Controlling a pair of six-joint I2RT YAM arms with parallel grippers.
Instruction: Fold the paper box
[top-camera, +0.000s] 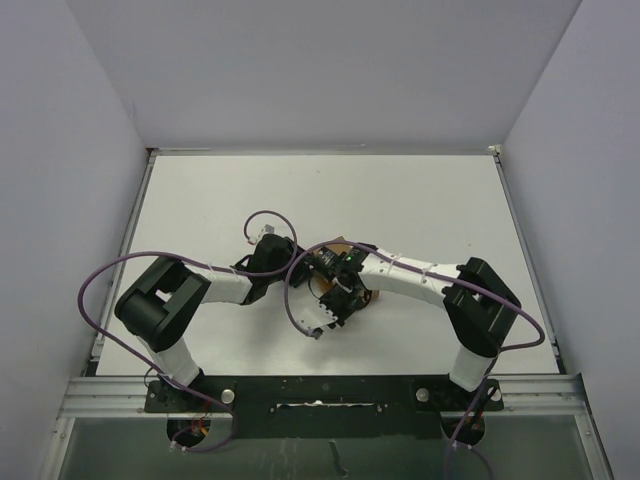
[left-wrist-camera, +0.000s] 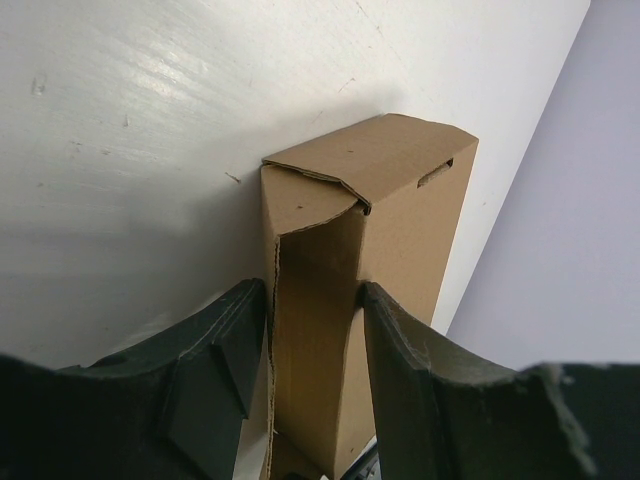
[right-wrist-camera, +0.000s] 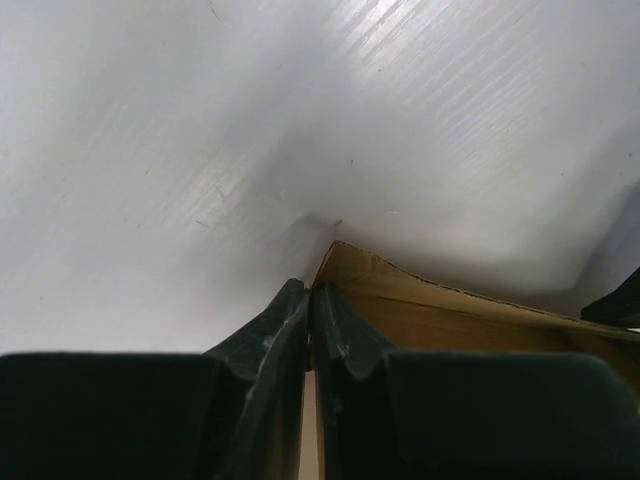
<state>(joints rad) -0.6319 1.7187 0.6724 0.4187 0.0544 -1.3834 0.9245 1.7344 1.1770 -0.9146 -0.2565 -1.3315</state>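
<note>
The paper box (left-wrist-camera: 385, 215) is brown cardboard, partly folded, with its far end flap tucked shut. My left gripper (left-wrist-camera: 315, 335) is shut on it, one finger on each long side. In the right wrist view the box (right-wrist-camera: 460, 320) shows an open side, and my right gripper (right-wrist-camera: 312, 305) is shut on the thin edge of a wall or flap at its corner. In the top view both grippers meet at mid-table, left (top-camera: 298, 264) and right (top-camera: 338, 298). There the box (top-camera: 340, 246) is almost wholly hidden under them, with only brown slivers showing.
The white table (top-camera: 420, 200) is bounded by grey walls at the back and both sides. A metal rail (top-camera: 320, 385) with the arm bases runs along the near edge. Purple cables (top-camera: 110, 280) loop off both arms.
</note>
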